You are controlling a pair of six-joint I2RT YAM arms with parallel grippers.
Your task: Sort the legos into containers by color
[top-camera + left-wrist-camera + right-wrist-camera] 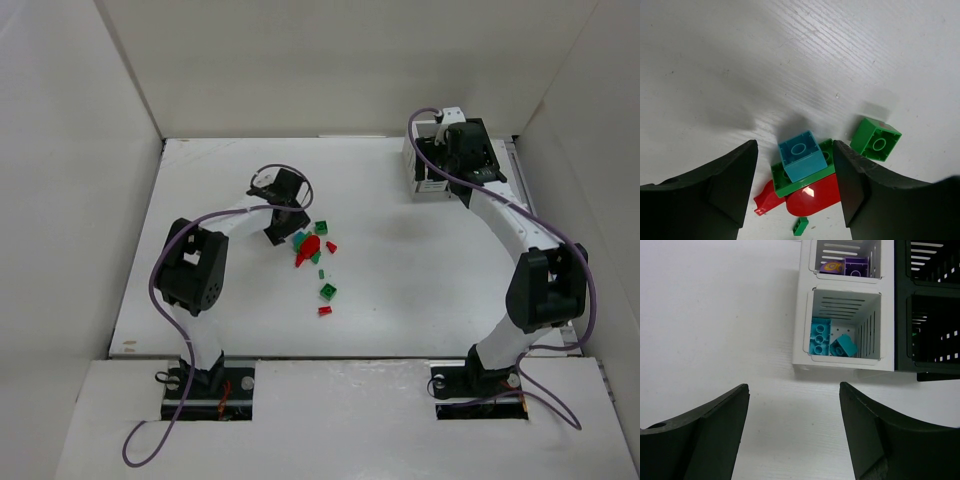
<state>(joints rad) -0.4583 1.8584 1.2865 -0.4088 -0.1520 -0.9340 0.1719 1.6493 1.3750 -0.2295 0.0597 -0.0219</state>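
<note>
My left gripper hangs low over a small heap of legos: a teal brick on a long green brick, over a flat red piece. Its jaws straddle the heap; the right finger touches the green brick's end, while the left finger stands apart from the heap. A green cube lies just outside. My right gripper is open over bare table in front of the white container, which holds teal bricks; the white compartment behind holds purple bricks. The black container adjoins it.
In the top view, loose green and red bricks lie nearer the arms than the heap. The white container sits at the table's far right, partly under my right arm. White walls enclose the table on three sides.
</note>
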